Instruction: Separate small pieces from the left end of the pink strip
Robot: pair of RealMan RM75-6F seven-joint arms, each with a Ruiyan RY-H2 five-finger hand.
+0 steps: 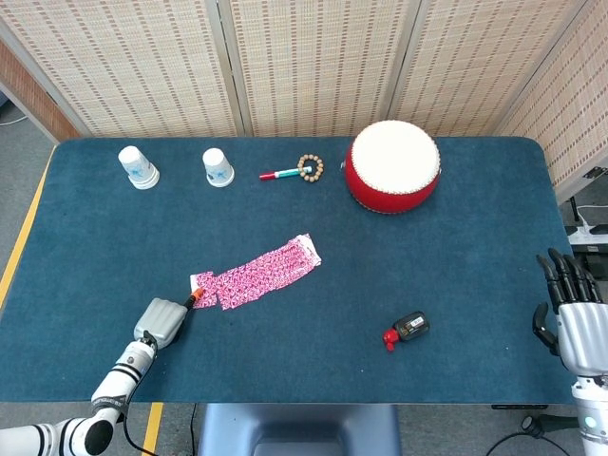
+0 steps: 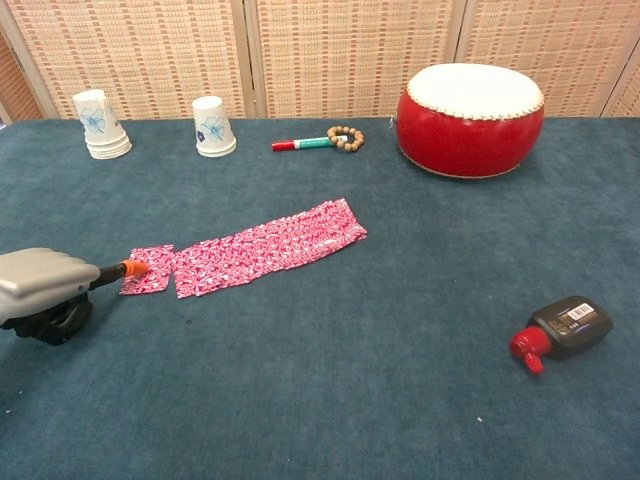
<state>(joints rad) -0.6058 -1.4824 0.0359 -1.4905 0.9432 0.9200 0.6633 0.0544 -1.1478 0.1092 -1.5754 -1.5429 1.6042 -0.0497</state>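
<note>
The pink patterned strip (image 1: 269,270) (image 2: 268,243) lies slantwise on the blue table. A small pink piece (image 1: 202,281) (image 2: 148,282) lies just off its left end, with a narrow gap between them. My left hand (image 1: 161,321) (image 2: 40,287) rests on the table left of the piece, fingers curled in, and one orange fingertip (image 1: 197,298) (image 2: 133,267) touches the piece's edge. It holds nothing. My right hand (image 1: 570,309) hovers over the table's right edge with its fingers straight and apart, empty; the chest view does not show it.
At the back left stand a stack of paper cups (image 1: 140,167) (image 2: 100,125) and a single cup (image 1: 218,167) (image 2: 213,127). A marker (image 1: 280,174) with a bead bracelet (image 1: 311,167) lies beside a red drum (image 1: 392,166) (image 2: 470,105). A small black bottle (image 1: 407,329) (image 2: 563,330) lies front right.
</note>
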